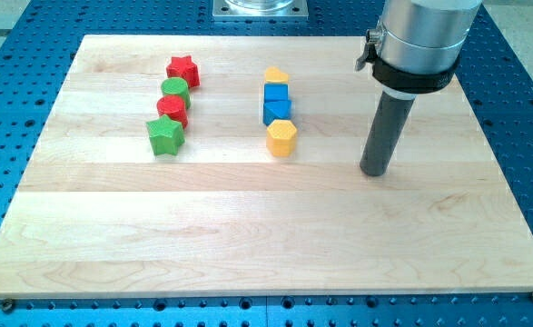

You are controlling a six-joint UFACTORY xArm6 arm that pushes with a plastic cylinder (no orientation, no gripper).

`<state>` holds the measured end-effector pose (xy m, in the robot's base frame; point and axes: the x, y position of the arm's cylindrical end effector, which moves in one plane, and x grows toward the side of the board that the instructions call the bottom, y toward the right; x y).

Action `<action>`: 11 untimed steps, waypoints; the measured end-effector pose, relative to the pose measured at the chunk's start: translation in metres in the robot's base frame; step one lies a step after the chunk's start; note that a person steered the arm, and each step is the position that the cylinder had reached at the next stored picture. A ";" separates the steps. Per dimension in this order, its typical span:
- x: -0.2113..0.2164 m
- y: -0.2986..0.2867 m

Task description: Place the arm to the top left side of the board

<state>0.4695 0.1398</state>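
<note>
You've got the rod (386, 127) on the view's right half of the board (248, 236), hanging from the silver arm housing (420, 41) at the view's top right. My tip (372, 173) touches down on bare wood, approx mid-height of the board, well apart from every block. No jaws on this rig, just the plain rod, so nothing is gripped.

Blocks sit in two short columns, both to the view's left of my tip.

Left column, top to bottom: red star (183, 71), green cylinder (175, 89), red cylinder (172, 109), green star (166, 136). They run in a slight diagonal, each touching or just beside the next.

Middle column, top to bottom: small yellow block (276, 75) w/ a rounded top (exact shape I can't tell), blue cube (276, 93), a 2nd blue block (277, 111) w/ angled faces, then yellow hexagon (281, 138) at the bottom. These are also packed close, touching or nearly so.

Yellow hexagon is the block nearest my tip, but still well apart from it.

The top left of the board (103, 54), the task's target, is bare wood, above and left of the red star. My tip is far from it, w/ both columns between.
</note>
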 end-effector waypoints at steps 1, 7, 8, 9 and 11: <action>-0.006 0.000; -0.261 -0.245; -0.262 -0.309; -0.262 -0.332; -0.177 -0.361</action>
